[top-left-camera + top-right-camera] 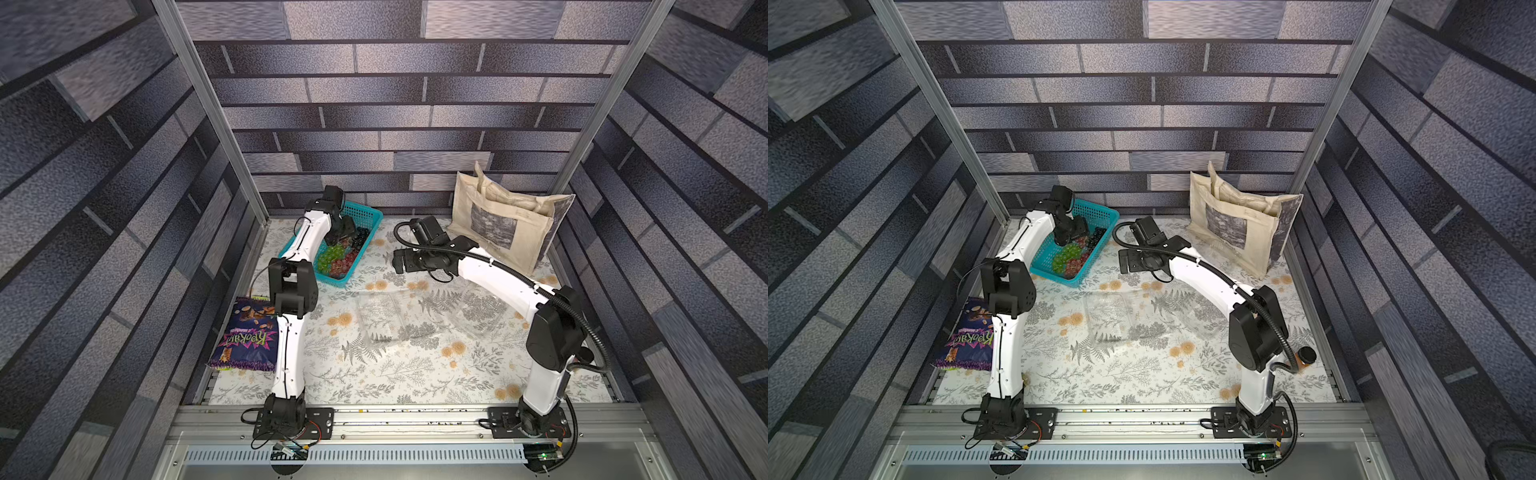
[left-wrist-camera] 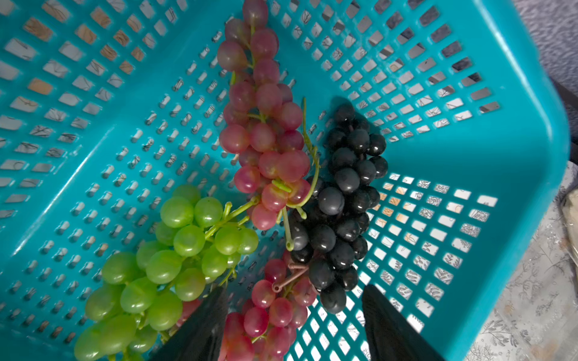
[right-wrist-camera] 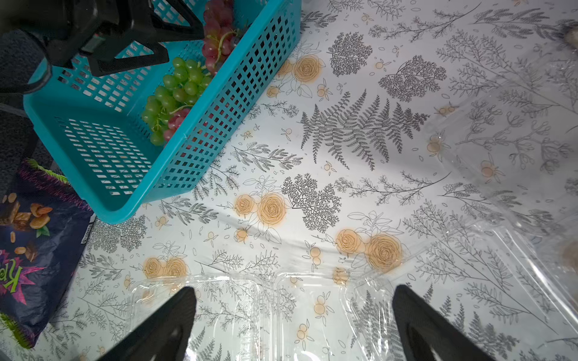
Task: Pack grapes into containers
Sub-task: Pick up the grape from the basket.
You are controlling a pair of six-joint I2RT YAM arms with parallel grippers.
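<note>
Inside the teal basket (image 1: pixel 371 213) (image 2: pixel 516 131), tilted down into its middle, is my left gripper (image 1: pixel 340 237) (image 2: pixel 295 289), open. Its fingers (image 2: pixel 209 315) straddle the lower red grapes (image 2: pixel 275 309); both fingers are still above them, touching none. A longer red bunch (image 2: pixel 262 125), a green bunch (image 2: pixel 175 259) (image 1: pixel 330 257) and a black bunch (image 2: pixel 341 203) (image 1: pixel 363 236) lie around it. To the right of the basket, my right gripper (image 1: pixel 399 262) (image 3: pixel 294 312) hangs open and empty. Clear clamshell containers (image 1: pixel 384 316) (image 1: pixel 478 309) (image 3: pixel 237 312) lie open on the cloth at mid-table.
A beige tote bag (image 1: pixel 498 220) leans at the back right. A purple snack bag (image 1: pixel 249 332) (image 3: pixel 31 250) lies at the left edge beside my left arm. A brown bottle with a black cap (image 1: pixel 1306 357) stands behind my right arm. Floral cloth covers the table.
</note>
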